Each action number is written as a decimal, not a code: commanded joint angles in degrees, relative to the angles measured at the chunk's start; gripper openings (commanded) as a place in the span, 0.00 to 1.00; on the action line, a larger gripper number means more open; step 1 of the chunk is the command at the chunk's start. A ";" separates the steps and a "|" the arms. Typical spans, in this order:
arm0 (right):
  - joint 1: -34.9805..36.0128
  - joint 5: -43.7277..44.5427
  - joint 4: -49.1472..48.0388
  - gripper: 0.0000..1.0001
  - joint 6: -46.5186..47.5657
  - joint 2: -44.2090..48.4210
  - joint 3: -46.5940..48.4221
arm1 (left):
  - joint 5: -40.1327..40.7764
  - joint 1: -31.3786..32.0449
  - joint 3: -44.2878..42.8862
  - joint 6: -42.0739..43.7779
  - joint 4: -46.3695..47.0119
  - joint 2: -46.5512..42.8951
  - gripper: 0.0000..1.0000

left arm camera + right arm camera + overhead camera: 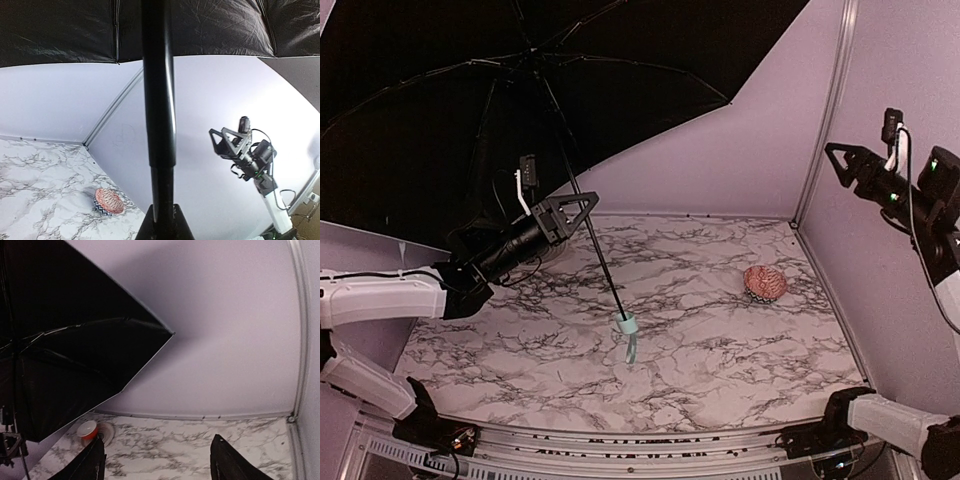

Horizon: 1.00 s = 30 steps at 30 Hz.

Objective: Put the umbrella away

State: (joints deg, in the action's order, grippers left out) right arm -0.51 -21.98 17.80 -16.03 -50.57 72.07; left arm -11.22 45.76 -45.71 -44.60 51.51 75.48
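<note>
The left gripper (578,215) is pinching the umbrella (470,90) by its black shaft (605,270), holding the open canopy (420,130) tilted above the tabletop (720,350). The handle (627,323) is pointing down, close over the marble. The right gripper (836,160) is hanging spread and empty, well right of the umbrella.

One umbrella (440,100), one pink patterned lump (766,282) and one red round object (87,429) are present. Two grippers show: the left gripper (582,210) and the right gripper (834,153).

Open umbrella (430,110) over left of table (720,350)
</note>
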 commanded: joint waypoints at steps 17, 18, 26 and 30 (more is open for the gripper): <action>39.68 1.63 -40.10 0.76 -23.67 -37.86 15.99 | -14.56 6.15 -8.25 2.00 6.92 8.15 0.00; 39.71 2.36 -40.36 0.77 -24.35 -38.94 17.32 | -15.96 6.46 -8.68 2.29 6.94 8.74 0.00; 41.33 8.59 -46.05 0.76 -29.77 -41.31 17.78 | -22.10 7.61 -13.50 1.63 6.93 13.14 0.00; 42.60 10.28 -46.73 0.76 -29.66 -40.63 16.97 | -23.01 7.67 -15.93 0.05 6.94 15.58 0.00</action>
State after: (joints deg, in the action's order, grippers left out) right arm 40.36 -14.79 -25.41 -44.21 -91.81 88.47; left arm -31.51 53.21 -57.69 -44.75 52.97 89.62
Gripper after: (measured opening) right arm 0.759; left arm 0.053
